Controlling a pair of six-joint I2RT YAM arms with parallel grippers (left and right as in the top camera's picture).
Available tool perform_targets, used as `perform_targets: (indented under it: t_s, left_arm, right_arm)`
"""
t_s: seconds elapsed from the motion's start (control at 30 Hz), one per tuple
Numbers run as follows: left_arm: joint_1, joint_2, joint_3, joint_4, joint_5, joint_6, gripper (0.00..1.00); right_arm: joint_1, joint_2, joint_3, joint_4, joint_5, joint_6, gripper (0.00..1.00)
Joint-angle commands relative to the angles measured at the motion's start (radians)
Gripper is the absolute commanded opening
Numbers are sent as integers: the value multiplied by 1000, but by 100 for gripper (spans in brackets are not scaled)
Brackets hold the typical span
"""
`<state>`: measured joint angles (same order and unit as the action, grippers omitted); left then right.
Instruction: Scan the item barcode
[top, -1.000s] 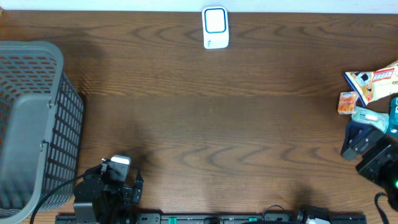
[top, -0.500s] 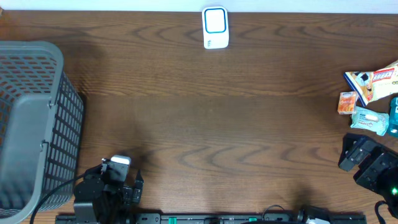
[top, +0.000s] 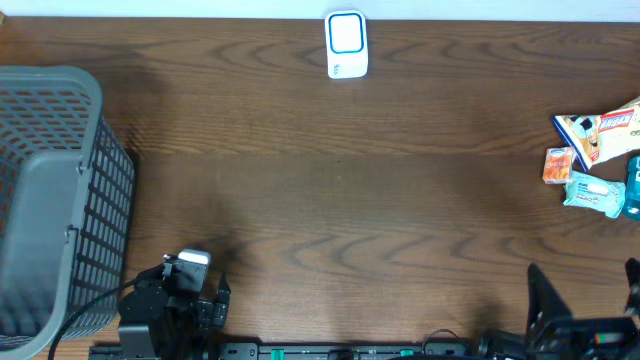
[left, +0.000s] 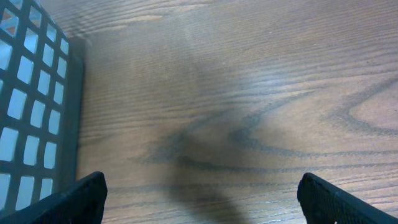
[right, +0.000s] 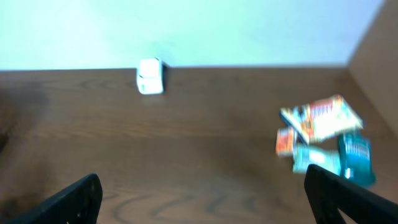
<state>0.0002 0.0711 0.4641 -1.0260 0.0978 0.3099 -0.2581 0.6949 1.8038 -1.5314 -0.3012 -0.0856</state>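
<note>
The items lie in a cluster at the table's right edge: a white and orange snack bag, a small orange box and a pale teal packet. In the blurred right wrist view they are the snack bag, orange box and teal packet. A white scanner with a blue outline stands at the far middle edge, also visible as the scanner. My right gripper is open and empty near the front right, well short of the items. My left gripper is open over bare wood.
A grey mesh basket fills the left side, and its wall stands close to my left fingers. A darker teal item sits at the right end of the cluster. The left arm's base rests at the front left.
My right arm has drawn back from beside the items toward the table's front edge, jaws still open. The left arm has not moved.
</note>
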Motion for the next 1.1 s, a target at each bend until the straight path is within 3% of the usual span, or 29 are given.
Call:
perform_targets:
  t_s: [0.0,0.13,0.27,0.7,0.93,1.07]
  left_arm:
    - [5,-1,-2,-2,-5,-13,98]
    - [5,-1,-2,-2,-5,-13,98]
    - [5,-1,-2,-2,-5,-13,98]
    - [5,-1,-2,-2,-5,-13,98]
    - [5,-1,-2,-2,-5,-13,98]
    - [5,-1,-2,-2,-5,-13,98]
  right_arm:
    - [-14,-19,-33,26,-153,-151,99]
    - [-13,-36,-80,82,-205,-182,99]
    - [25,-93,-200,248,-277,-180,99]
    - [228,-384,-802,828,-280,-128,99]
    - [234,-514,-1125,1159,-160,126,99]
    - [234,-596,-1276,1313,-161,142,99]
